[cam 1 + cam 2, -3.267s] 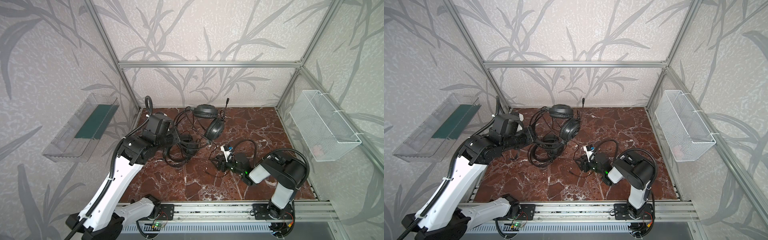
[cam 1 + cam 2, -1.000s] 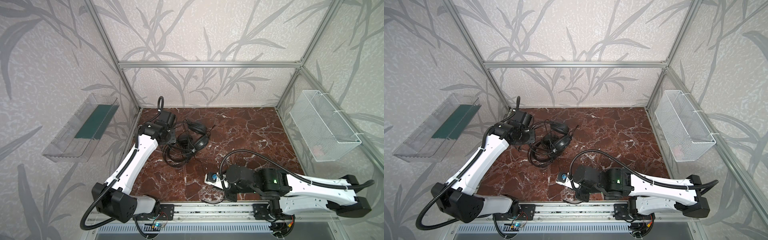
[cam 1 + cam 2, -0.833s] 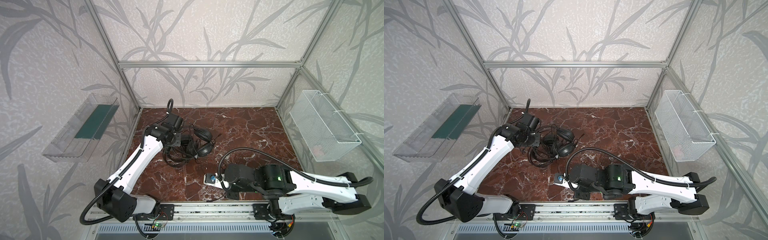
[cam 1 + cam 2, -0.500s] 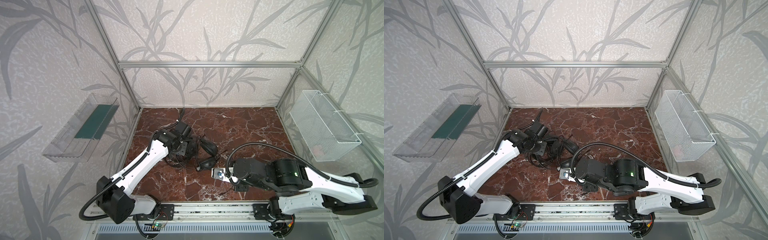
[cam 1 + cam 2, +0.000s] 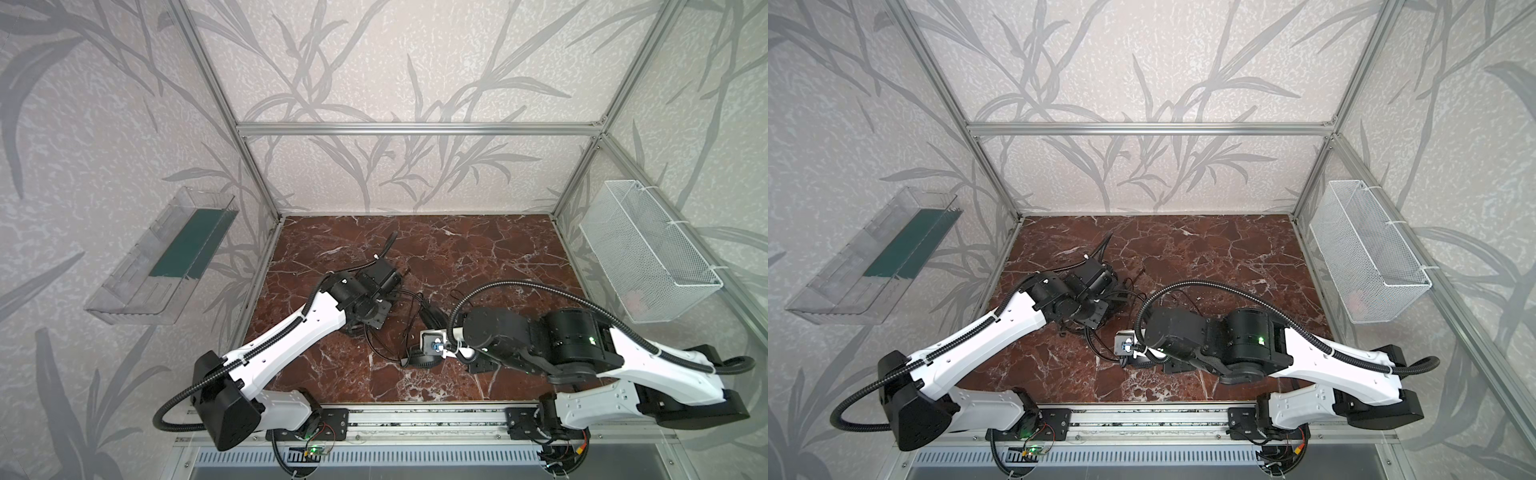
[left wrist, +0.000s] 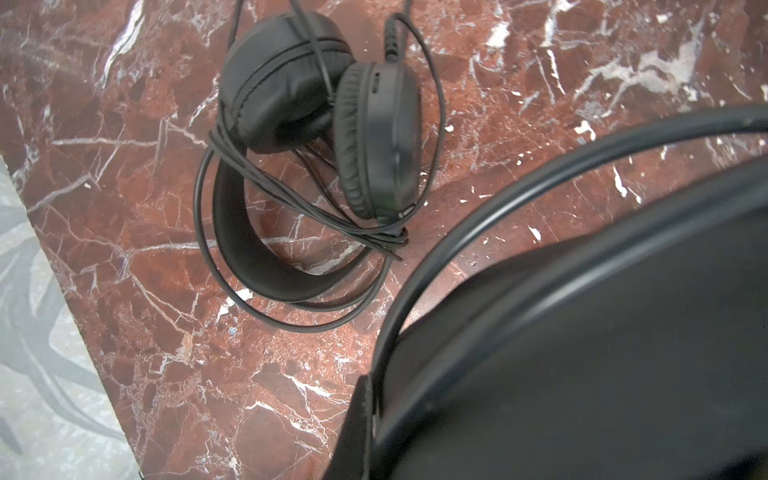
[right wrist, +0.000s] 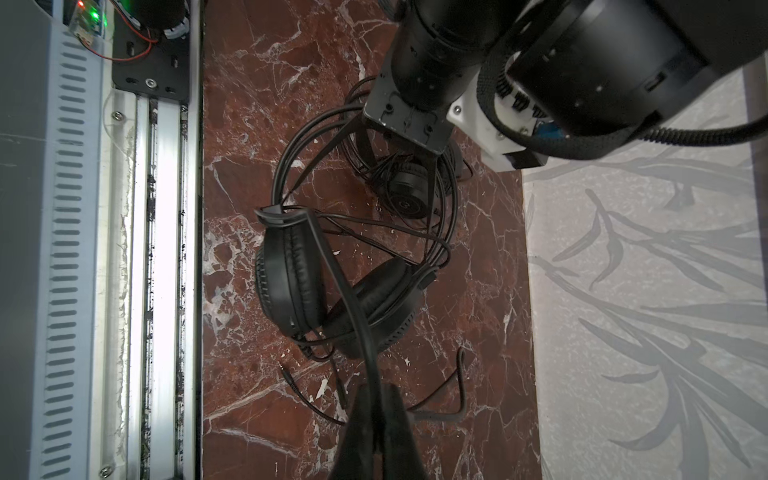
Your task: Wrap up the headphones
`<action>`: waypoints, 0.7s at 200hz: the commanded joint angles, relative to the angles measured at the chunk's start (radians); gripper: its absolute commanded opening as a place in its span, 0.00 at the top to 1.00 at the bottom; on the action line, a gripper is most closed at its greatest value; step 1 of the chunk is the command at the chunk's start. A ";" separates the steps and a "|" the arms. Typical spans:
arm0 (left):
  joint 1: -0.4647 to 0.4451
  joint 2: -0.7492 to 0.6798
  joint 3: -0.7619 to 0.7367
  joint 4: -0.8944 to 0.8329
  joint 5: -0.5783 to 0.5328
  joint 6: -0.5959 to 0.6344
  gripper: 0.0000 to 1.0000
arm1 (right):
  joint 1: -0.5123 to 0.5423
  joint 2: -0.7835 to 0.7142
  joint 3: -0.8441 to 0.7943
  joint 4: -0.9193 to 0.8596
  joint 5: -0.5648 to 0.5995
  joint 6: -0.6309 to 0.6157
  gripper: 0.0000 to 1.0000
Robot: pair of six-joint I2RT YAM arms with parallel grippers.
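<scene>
The right pincer (image 7: 376, 399) is clamped on the thin cable of a headset (image 7: 291, 282), found near the counter's (image 7: 249, 124) front edge. The left pincer (image 5: 376, 320) is closed, seemingly on that headset's headband; a second headset (image 6: 307, 104) is laid nearby.

No txt, labels, brands or nos. I could read in any view. Tiny mark on headphones (image 6: 376, 137) earcup was too blurred.

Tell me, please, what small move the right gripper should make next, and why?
Probably swing the right gripper a little around the headset: it is shut on a black strand running straight to an earcup, and the plug end lies loose on the marble.
</scene>
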 commanded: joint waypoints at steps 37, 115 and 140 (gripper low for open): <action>-0.103 -0.040 -0.016 0.021 0.033 0.016 1.00 | -0.150 0.002 0.039 0.174 -0.110 -0.057 1.00; -0.164 -0.106 -0.020 0.049 0.110 -0.011 1.00 | -0.314 0.065 0.056 0.273 -0.248 -0.010 1.00; -0.182 -0.118 -0.024 0.064 0.138 -0.020 1.00 | -0.317 0.081 0.032 0.311 -0.220 -0.009 1.00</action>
